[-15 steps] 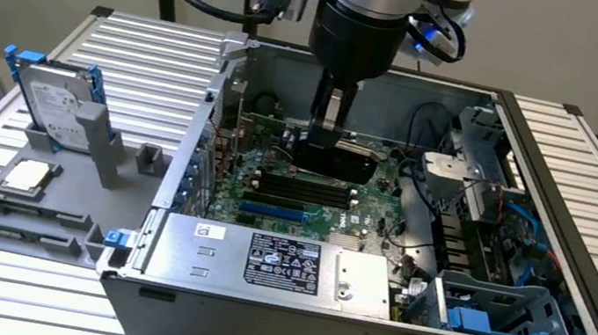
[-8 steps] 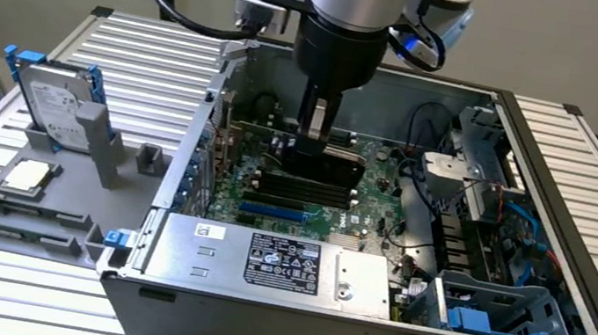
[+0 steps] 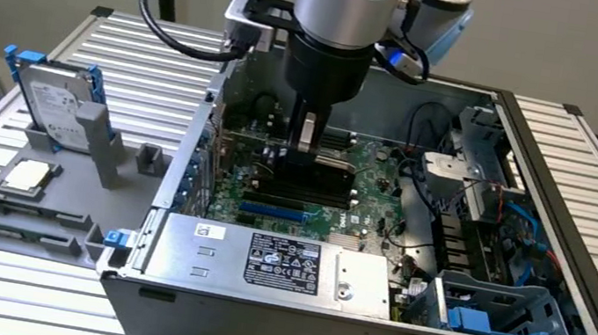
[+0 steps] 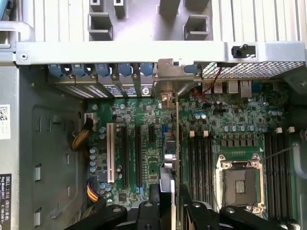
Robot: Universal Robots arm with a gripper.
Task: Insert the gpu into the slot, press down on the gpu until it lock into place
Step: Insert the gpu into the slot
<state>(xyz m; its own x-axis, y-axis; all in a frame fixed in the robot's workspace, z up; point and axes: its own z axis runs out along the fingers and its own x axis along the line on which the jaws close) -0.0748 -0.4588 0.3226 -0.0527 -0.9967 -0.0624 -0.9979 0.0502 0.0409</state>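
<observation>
The gpu [image 3: 322,174] is a thin black card standing on edge over the green motherboard, inside the open computer case. My gripper [image 3: 306,153] comes straight down on it, shut on the card's top edge. In the wrist view the gpu [image 4: 176,143] shows edge-on between my fingers [image 4: 154,203], and its metal bracket reaches the case's rear wall. The slot [image 3: 272,212] is a bright-blue strip nearer the power supply, with black slots between it and the card. I cannot tell whether the card's lower edge sits in a connector.
A grey labelled power supply [image 3: 273,261] fills the case's near side. The bare CPU socket [image 4: 240,184] and black memory slots [image 4: 199,163] lie beside the card. A blue drive cage [image 3: 491,312] and cables sit at the exterior view's right. A hard drive [image 3: 53,104] stands outside.
</observation>
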